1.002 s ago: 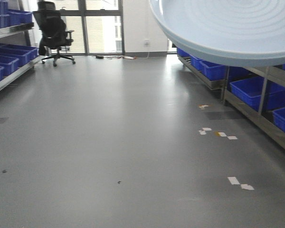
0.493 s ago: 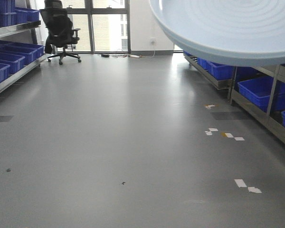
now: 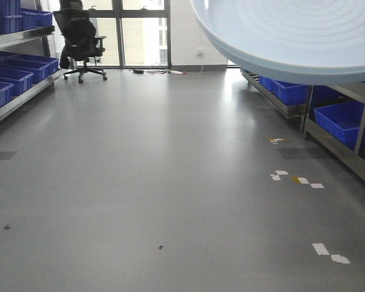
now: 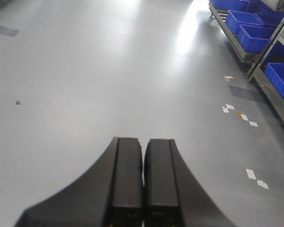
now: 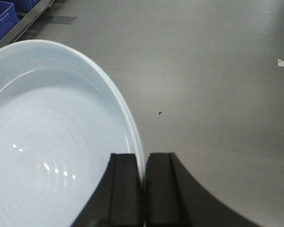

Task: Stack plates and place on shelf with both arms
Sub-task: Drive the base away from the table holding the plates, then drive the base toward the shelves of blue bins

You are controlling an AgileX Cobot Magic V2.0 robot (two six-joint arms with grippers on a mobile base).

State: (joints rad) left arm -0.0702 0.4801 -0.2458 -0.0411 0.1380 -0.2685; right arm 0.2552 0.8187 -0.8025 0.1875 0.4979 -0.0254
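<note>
Gripping the rim of a pale bluish-white plate (image 5: 52, 132), your right gripper (image 5: 143, 158) is pinched narrow on it: the raised edge runs straight into the slit between the two black fingers. The plate fills the left of the wrist view, glossy inside with faint rings, and the grey floor (image 5: 217, 71) lies well below it. From the front camera you see the inside of the plate, in the top right corner, cut off by the frame. No second plate sits in it. Your left gripper (image 4: 143, 142) is closed to a hairline with nothing between its fingers, hovering over the floor. Blue bins (image 3: 12, 76) line the shelf (image 3: 21, 98) on the left. An office chair (image 3: 79, 33) stands by the window (image 3: 140, 36) at the far end. Tape scraps (image 3: 298, 179) dot the floor on the right.
</note>
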